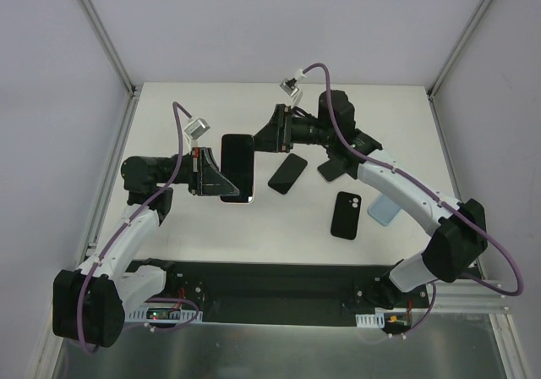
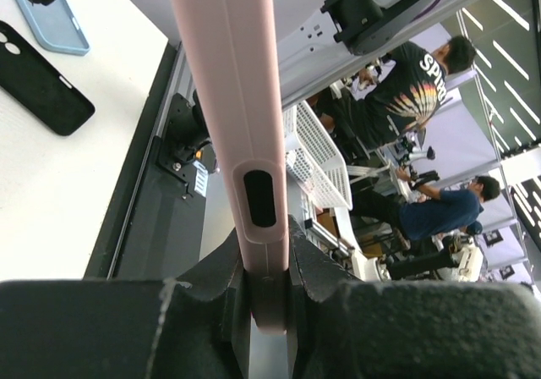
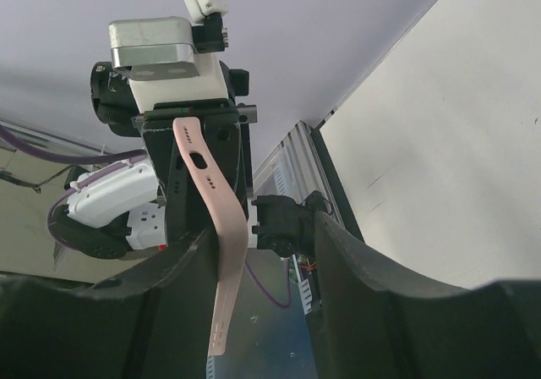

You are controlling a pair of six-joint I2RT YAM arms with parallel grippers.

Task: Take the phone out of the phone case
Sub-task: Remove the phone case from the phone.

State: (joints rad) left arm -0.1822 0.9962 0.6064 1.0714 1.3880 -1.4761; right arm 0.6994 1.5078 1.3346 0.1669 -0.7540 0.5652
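Note:
The phone, its black screen facing up, sits in a pink phone case held in the air over the middle of the table. My left gripper is shut on the case's left side. In the left wrist view the pink case edge is clamped between the left gripper's fingers. My right gripper is at the phone's far right corner. In the right wrist view the right gripper stands open, and the bowed pink case edge lies against only its left finger.
A bare black phone lies right of the held one. A black case and a light blue case lie farther right. Another dark phone is partly under the right arm. White walls enclose the table.

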